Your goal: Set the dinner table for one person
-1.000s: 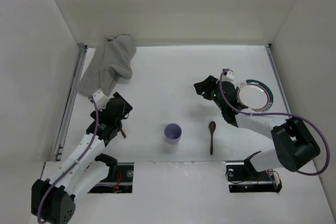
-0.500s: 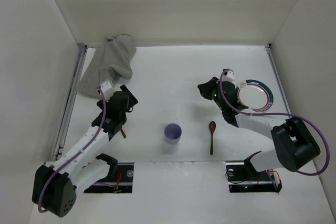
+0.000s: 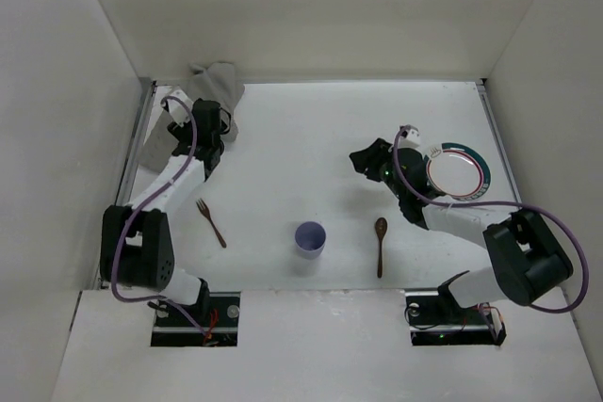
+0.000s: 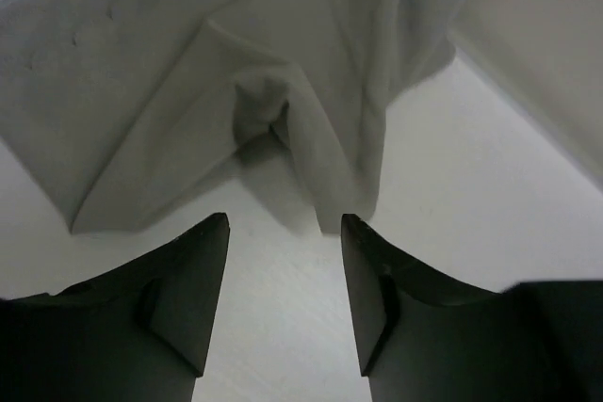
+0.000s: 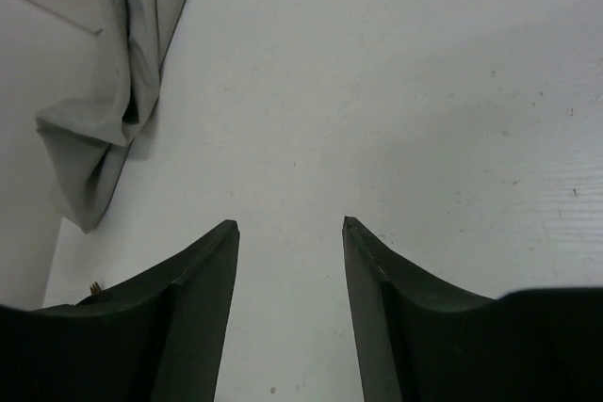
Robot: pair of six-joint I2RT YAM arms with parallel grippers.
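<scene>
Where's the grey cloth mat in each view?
Top external: the grey cloth mat is bunched in the far-left corner, partly hidden by the left arm.
Left wrist: the mat fills the upper picture, just ahead of the open left tool.
Right wrist: the mat sits in the upper left corner, far off.
Shared landmark: the white dinner table, under the mat in all three.

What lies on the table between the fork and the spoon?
The purple cup stands between the fork and the spoon; otherwise that stretch of the dinner table is bare, as the top view shows.
</scene>
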